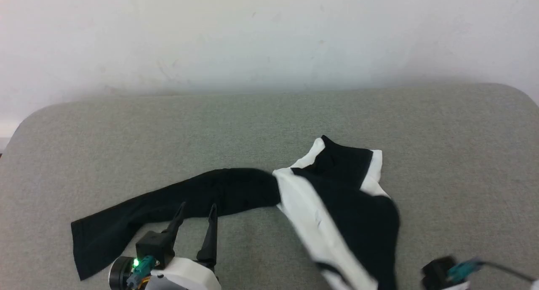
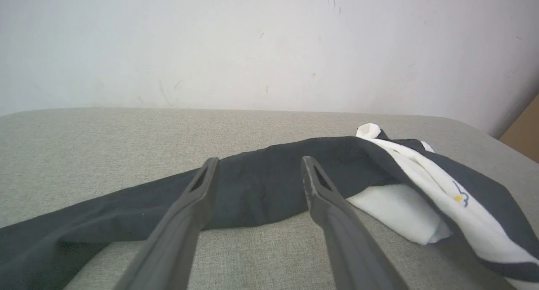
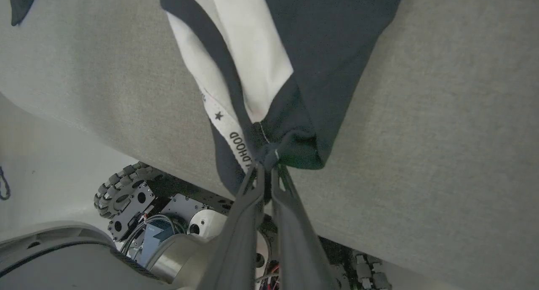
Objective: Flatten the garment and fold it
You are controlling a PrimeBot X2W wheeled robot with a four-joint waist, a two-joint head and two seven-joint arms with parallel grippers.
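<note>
garment (image 1: pixel 303 201): bunched on the grey padded surface (image 1: pixel 252 121), one end pulled up to the right gripper (image 3: pixel 267 172), the rest trailing away from its tips
sleeve (image 1: pixel 168 206): black, stretched out flat, just ahead of the left gripper (image 2: pixel 261 161)
collar tape (image 3: pixel 236 145): lettered, right beside the pinch point
right gripper: clamped tight on a wad of black fabric
left gripper: jaws spread wide, nothing held; contact with sleeve unclear
chest print (image 2: pixel 461 197): yellow-blue, right of left fingers
</note>
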